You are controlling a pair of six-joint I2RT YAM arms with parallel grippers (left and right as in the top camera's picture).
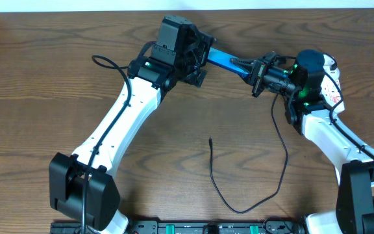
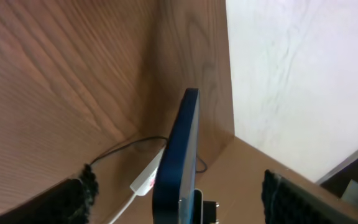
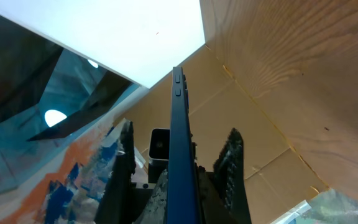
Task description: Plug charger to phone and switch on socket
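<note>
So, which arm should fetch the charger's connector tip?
Probably right: the left gripper is about to take the phone, the right gripper will then let go, and the connector tip lies free.

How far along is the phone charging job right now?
Nothing looks finished. The charger lies loose on the table, its tip well away from the phone. In hand: the right gripper is shut on the phone, held on edge, and the left gripper stands open around its other end. Left to do: plug the tip into the phone, then switch on the socket.
</note>
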